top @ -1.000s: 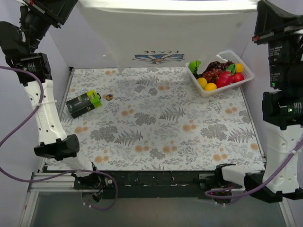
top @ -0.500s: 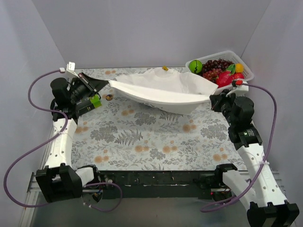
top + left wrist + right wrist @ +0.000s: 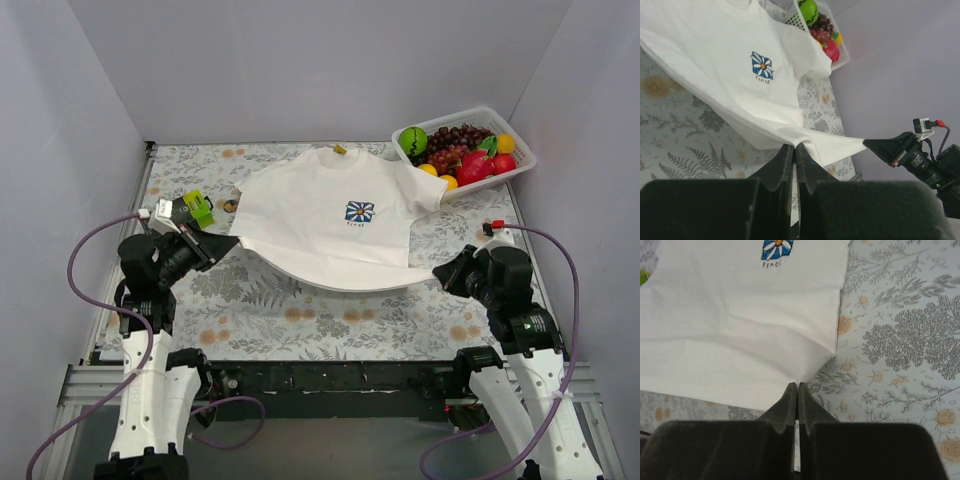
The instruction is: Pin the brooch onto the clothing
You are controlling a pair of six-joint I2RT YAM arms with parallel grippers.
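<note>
The clothing, a white T-shirt [image 3: 330,225] with a blue flower print [image 3: 360,211], lies chest-up across the table with its collar far and its hem near. My left gripper [image 3: 228,240] is shut on the hem's left corner, and the left wrist view shows its fingertips [image 3: 794,146] pinching the cloth [image 3: 730,55]. My right gripper [image 3: 440,272] is shut on the hem's right corner, seen up close [image 3: 797,385] against the white fabric [image 3: 730,330]. The hem hangs slightly off the table between the two grippers. The brooch [image 3: 231,205], a tiny dark disc, lies on the table just left of the shirt's left sleeve.
A black and green box [image 3: 190,210] sits at the left, beside the brooch and behind my left gripper. A white basket [image 3: 520,150] of toy fruit stands at the back right, touching the shirt's right sleeve. Purple-grey walls enclose the floral table [image 3: 330,310].
One second ago both arms held the shirt high near the camera. They have come down and toward the near edge, laying the shirt out with the print facing up.
</note>
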